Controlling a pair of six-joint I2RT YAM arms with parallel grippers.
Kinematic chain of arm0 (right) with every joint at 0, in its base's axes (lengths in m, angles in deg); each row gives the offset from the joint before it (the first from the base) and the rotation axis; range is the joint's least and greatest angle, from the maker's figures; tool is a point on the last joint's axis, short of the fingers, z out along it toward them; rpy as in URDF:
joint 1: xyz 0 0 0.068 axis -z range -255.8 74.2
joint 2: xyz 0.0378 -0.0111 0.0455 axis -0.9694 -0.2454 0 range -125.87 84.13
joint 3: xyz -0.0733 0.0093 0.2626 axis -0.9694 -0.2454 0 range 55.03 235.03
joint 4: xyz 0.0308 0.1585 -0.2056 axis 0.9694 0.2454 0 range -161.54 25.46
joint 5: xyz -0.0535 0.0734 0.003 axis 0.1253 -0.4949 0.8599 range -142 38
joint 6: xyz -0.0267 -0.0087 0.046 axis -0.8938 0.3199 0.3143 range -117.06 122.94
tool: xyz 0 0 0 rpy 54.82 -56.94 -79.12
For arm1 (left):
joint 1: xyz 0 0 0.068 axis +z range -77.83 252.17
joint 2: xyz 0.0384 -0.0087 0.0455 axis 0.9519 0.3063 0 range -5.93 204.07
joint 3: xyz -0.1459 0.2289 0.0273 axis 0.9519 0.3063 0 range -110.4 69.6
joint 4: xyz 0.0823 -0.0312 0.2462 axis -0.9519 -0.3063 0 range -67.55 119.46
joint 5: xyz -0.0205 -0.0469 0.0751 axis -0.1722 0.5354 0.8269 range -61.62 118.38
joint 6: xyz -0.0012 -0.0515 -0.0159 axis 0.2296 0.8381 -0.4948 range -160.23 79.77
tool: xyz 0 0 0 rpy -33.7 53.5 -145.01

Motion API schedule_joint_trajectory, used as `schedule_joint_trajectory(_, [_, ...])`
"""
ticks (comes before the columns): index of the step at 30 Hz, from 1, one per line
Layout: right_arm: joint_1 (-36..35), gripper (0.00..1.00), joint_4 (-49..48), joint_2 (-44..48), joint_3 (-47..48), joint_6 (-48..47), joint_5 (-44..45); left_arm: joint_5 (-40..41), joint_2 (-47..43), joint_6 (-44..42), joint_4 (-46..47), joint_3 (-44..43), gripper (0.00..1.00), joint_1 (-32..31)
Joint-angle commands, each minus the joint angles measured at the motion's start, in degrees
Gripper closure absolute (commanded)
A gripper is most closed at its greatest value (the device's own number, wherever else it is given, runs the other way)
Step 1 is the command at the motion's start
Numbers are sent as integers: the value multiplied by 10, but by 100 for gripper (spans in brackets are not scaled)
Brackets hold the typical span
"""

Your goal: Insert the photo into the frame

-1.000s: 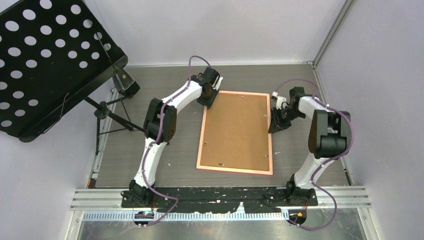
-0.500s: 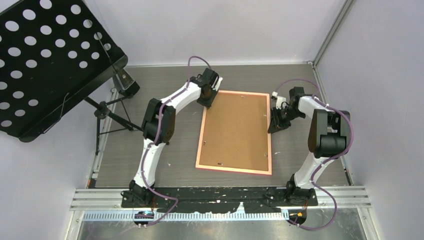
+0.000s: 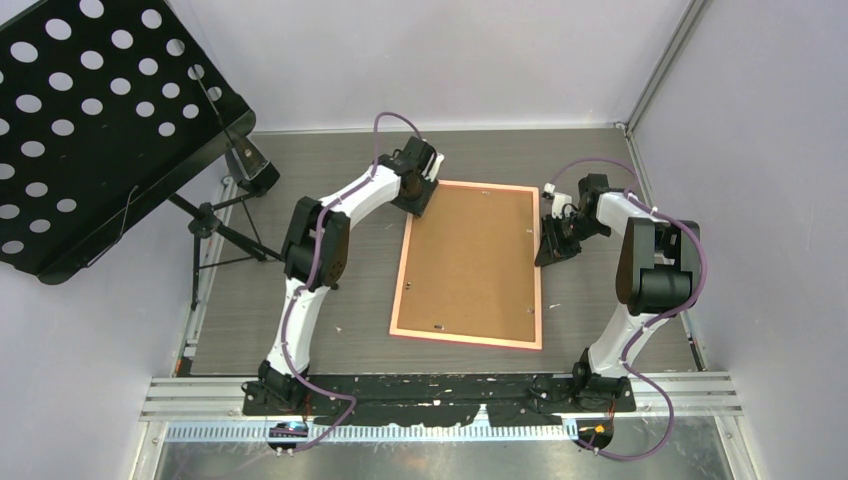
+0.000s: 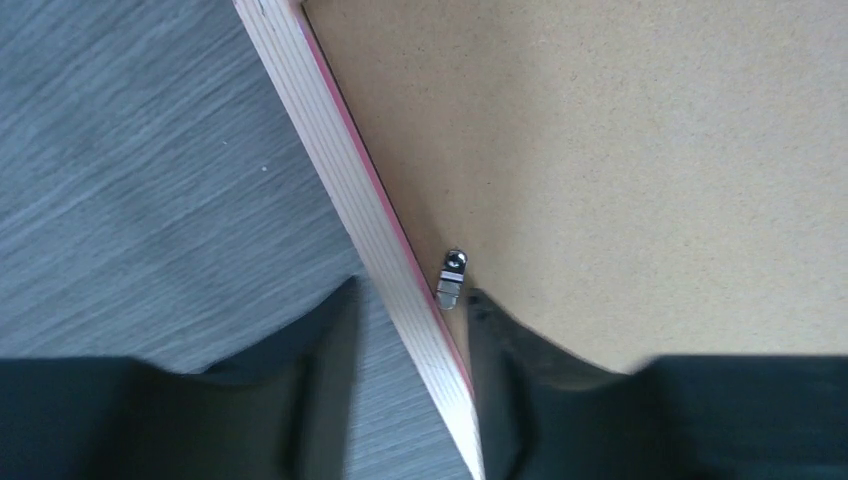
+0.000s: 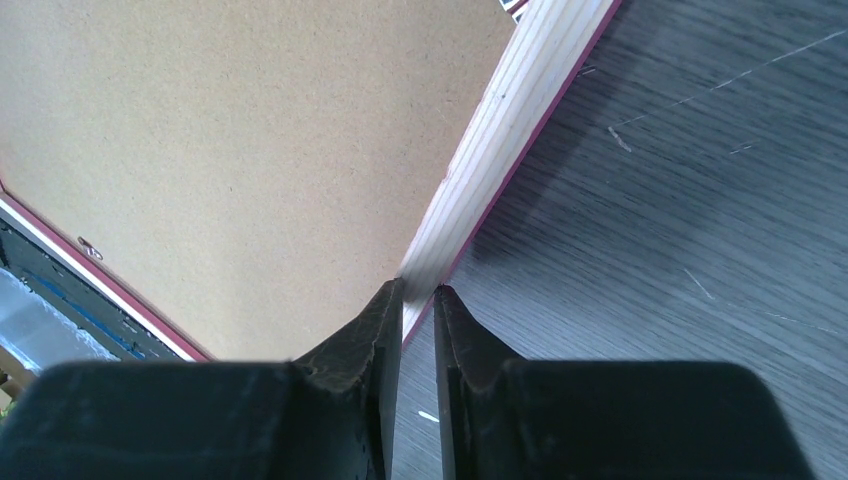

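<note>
The top external camera looks steeply down from above and behind the arm bases, taking in the whole tabletop (image 3: 360,290). The wrist cameras sit very close, the left looking past the left gripper (image 4: 410,310) and the right past the right gripper (image 5: 418,300). Each faces a long edge of the frame (image 3: 468,262), which all three views share.

The grey wood-grain worktop (image 3: 300,170) is carrying one thing flat on it: the frame (image 3: 468,262), which is lying face down, slightly askew to the worktop's edges. Its brown backing board (image 4: 620,150) is facing up, with a small metal clip (image 4: 452,277) sitting at the rim. Pale scratches (image 5: 700,285) are showing on the bare surface.
</note>
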Motion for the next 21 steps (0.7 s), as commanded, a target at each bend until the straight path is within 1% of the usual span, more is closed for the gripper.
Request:
schedule_joint_trajectory(1, [-7,79,-21,-16,-1,-1,-5,-16,-34,13,-16,6,48,-4])
schedule_joint_trajectory(4, [-6,79,-21,-12,-1,1,-5,-19,-54,18,-18,20,41,-3])
schedule_joint_trajectory(8, [-6,79,-23,-4,-4,4,-3,-23,-87,18,-22,49,39,-3])
schedule_joint_trajectory(12, [-6,78,-29,2,-5,11,-5,-58,-131,22,-25,109,38,-2])
schedule_joint_trajectory(14, [-6,75,-33,7,-6,15,-9,-77,-153,22,-24,140,38,-2])
schedule_joint_trajectory(17, [-6,66,-41,18,-6,22,-16,-100,-182,22,-29,181,33,-2])
schedule_joint_trajectory(21, [-6,61,-53,25,-6,31,-30,-131,-215,22,-27,236,32,-2])
